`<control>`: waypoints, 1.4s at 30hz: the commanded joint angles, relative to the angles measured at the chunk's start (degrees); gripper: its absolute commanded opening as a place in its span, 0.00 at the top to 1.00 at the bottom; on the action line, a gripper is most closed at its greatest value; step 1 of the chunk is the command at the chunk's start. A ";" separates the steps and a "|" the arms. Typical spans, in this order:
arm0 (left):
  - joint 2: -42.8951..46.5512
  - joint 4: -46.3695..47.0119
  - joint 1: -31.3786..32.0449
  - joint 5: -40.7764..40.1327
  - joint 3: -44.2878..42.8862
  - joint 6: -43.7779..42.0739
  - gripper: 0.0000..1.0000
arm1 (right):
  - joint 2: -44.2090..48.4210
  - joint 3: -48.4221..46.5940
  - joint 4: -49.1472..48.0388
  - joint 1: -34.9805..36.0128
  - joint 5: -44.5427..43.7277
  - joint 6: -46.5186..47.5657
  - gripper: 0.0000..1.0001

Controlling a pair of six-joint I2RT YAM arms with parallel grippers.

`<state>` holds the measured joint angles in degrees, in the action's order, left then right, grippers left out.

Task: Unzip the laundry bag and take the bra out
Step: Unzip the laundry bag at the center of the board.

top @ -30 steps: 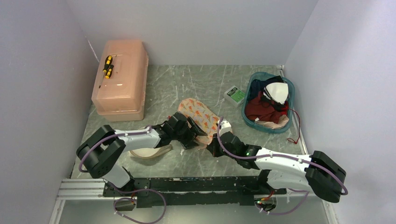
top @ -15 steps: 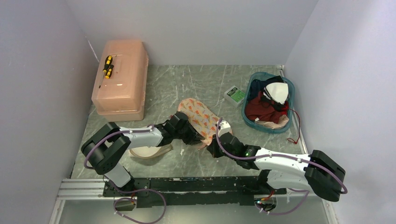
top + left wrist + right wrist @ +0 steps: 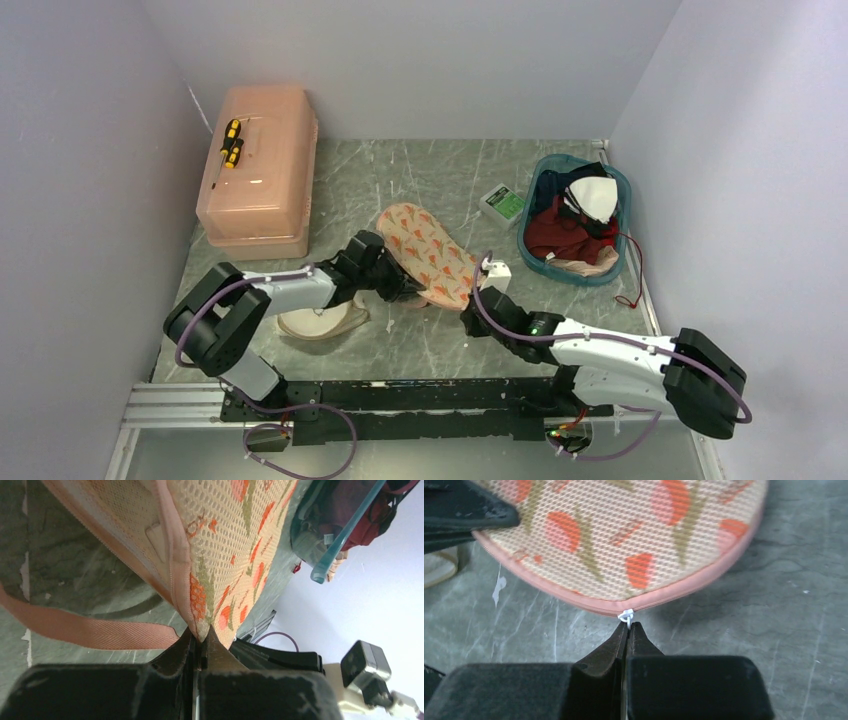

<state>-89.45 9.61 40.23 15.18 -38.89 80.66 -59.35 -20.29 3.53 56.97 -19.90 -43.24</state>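
The laundry bag (image 3: 430, 250) shows as a flat beige mesh pouch with orange prints and a pink zip rim, lying mid-table. My left gripper (image 3: 408, 291) pinches its near left edge; in the left wrist view the mesh (image 3: 235, 540) is clamped between the shut jaws of that gripper (image 3: 201, 636). My right gripper (image 3: 467, 303) is at the bag's near right rim. In the right wrist view this gripper (image 3: 628, 626) is shut on the small white zipper pull (image 3: 626, 615) at the pink rim of the bag (image 3: 624, 540). The bra is the cream cup-shaped piece by my left arm.
A teal basket (image 3: 618, 185) of red, dark and white laundry stands at the back right, with a small green-white box (image 3: 502, 203) beside it. A peach plastic bin (image 3: 260, 170) carrying a yellow screwdriver (image 3: 231, 142) sits back left. A cream cup-shaped piece (image 3: 322, 322) lies by the left arm.
The left gripper has closed on the bag's edge and drawn back to the left. The bag has been stretched out. The right gripper has shifted slightly right, still holding the pull.
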 commanded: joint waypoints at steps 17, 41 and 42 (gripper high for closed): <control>-17.64 -18.07 -11.06 20.19 -27.21 -32.00 0.81 | -1.38 -0.88 -8.31 4.54 -1.64 5.11 1.00; 8.60 -9.41 4.36 -2.46 -2.25 0.10 0.15 | -8.36 -7.20 -13.71 4.31 3.70 7.82 1.00; 7.69 -8.11 4.41 -2.59 -2.27 0.60 0.15 | -7.93 -6.95 -14.33 4.29 4.53 8.35 1.00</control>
<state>-79.07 -8.73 44.23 13.61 -41.45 75.33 -69.12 -25.41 -6.59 61.23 -18.52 -37.65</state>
